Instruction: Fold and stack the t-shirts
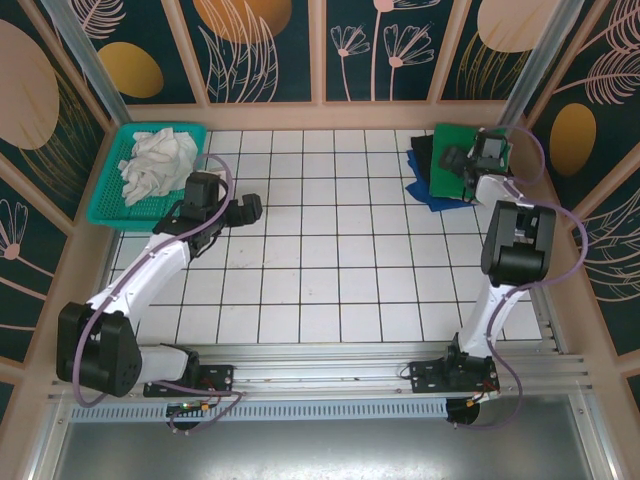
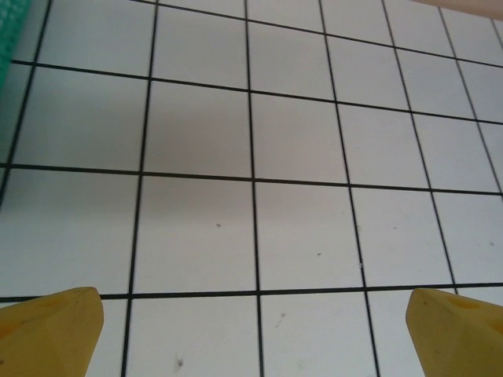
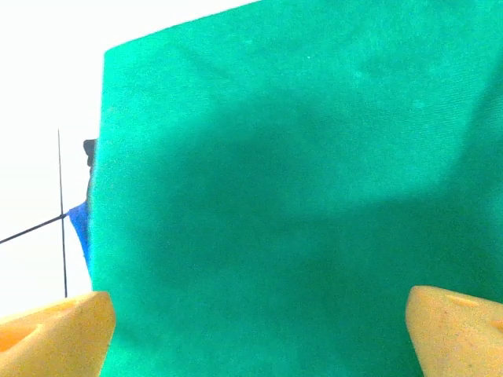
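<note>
The right gripper [image 3: 255,338] is hovering spread wide and empty, straight above the green shirt [image 3: 299,157], which is topping the black shirt [image 1: 421,158] and blue shirt [image 1: 428,200] at the table's [image 1: 320,250] 1 o'clock corner. The left gripper [image 2: 251,334], also gaping, is sitting well apart toward 9 o'clock.

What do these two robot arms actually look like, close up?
They are alike. The left arm and right arm are slim white tubes joined by chunky black housings, on black bases bolted to a metal rail. A thin lilac cable loops along each. Each hand ends in two blunt yellow-orange fingers.
</note>
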You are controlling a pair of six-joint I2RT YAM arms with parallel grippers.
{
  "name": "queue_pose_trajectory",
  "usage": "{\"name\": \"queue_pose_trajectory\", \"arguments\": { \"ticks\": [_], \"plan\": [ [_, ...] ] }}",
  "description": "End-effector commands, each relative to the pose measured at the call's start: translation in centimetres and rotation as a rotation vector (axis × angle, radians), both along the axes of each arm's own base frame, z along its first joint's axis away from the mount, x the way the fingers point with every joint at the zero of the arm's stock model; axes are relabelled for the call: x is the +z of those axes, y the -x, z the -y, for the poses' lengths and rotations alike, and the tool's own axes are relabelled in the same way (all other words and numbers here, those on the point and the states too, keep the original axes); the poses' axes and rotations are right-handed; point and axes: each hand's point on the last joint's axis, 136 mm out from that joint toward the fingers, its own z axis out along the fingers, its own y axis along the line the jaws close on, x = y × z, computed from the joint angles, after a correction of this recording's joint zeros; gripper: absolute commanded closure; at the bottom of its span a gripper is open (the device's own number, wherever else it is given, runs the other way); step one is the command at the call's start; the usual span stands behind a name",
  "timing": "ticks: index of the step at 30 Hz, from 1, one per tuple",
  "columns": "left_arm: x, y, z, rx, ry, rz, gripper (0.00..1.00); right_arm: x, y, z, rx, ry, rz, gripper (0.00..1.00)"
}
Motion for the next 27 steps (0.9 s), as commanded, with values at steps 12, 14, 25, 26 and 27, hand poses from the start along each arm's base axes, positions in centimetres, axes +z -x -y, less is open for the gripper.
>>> {"name": "queue_pose_trajectory", "arguments": {
  "ticks": [12, 14, 25, 26, 27],
  "plan": [
    [-0.5, 3.3, -11.8, 0.46, -0.32, 0.286, 0.01, 3.0, 17.2, -7.2, 0.022, 0.098, 0.26, 0.01],
    [-1.9, 3.3, -12.6, 0.475, -0.321, 0.272, 0.01, 2.2, 19.0, -5.5, -0.07, 0.113, 0.305, 0.01],
    [-4.9, 0.2, -14.0, 0.441, -0.332, 0.395, 0.01, 0.7, 19.7, -5.2, -0.034, 0.228, 0.472, 0.01],
    [-4.3, 0.0, -14.0, 0.427, -0.315, 0.441, 0.01, 1.6, 19.6, -5.4, -0.021, 0.222, 0.537, 0.01],
    [-4.0, -0.4, -14.0, 0.413, -0.294, 0.466, 0.01, 1.6, 19.2, -5.6, -0.004, 0.249, 0.536, 0.01]
  ]
}}
